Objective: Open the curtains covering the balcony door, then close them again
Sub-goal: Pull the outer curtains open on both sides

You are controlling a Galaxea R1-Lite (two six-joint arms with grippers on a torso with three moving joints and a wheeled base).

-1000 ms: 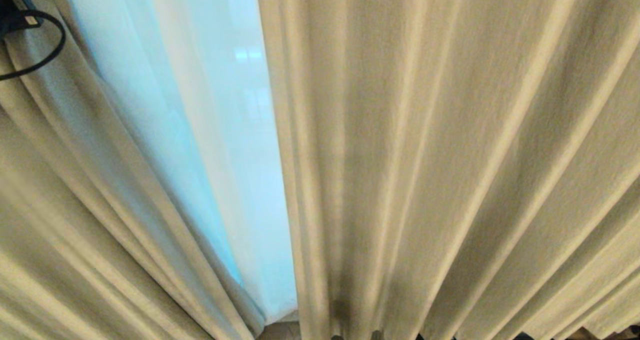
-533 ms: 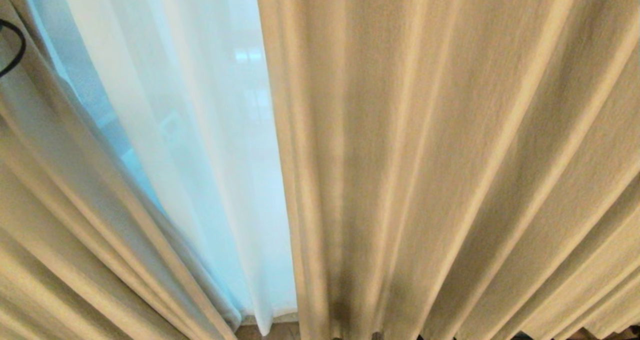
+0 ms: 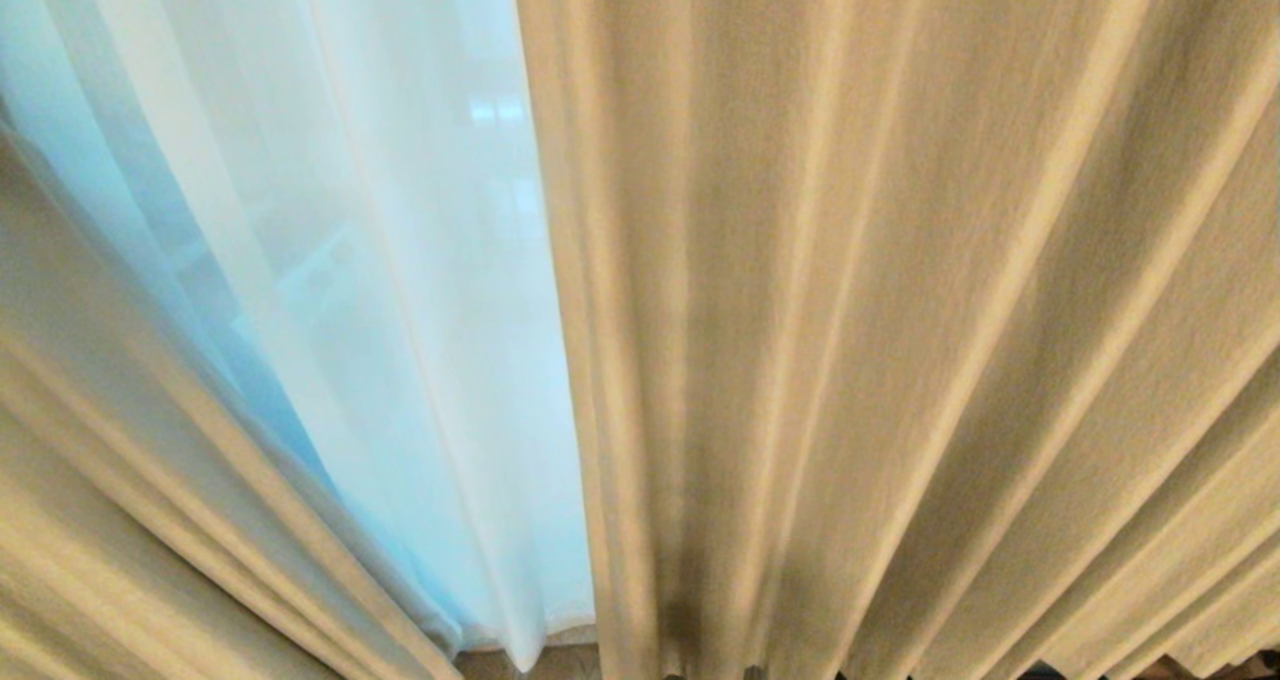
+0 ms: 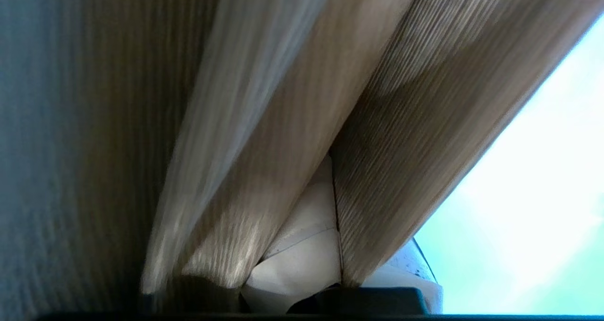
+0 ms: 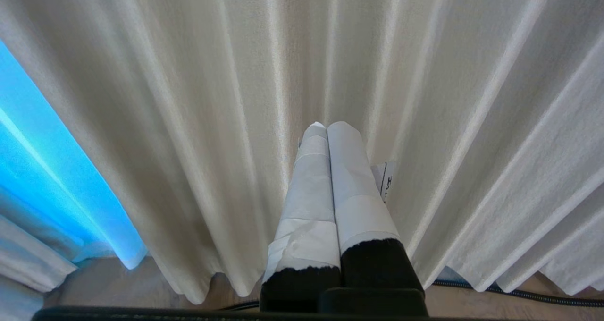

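Observation:
The curtains hang right in front of me. A thick cream right drape (image 3: 900, 310) fills the middle and right of the head view. The cream left drape (image 3: 120, 520) is drawn aside to the lower left, with the sheer white panel (image 3: 380, 290) glowing in the gap between them. The balcony door is hidden behind the sheer. My left gripper (image 4: 339, 207) is outside the head view; in its wrist view a fold of the left drape (image 4: 377, 170) runs between its white-taped fingers (image 4: 302, 250), which are shut on it. My right gripper (image 5: 327, 127) is parked low before the right drape (image 5: 448, 99), shut and empty.
A strip of wooden floor (image 3: 560, 665) shows under the curtain hems. A black cable (image 5: 519, 296) lies on the floor (image 5: 94, 283) below the right drape. Fabric surrounds my left gripper closely.
The left drape's edge has been pulled further left, widening the gap that shows the sheer. My left wrist and its black cable have left the head view at the upper left.

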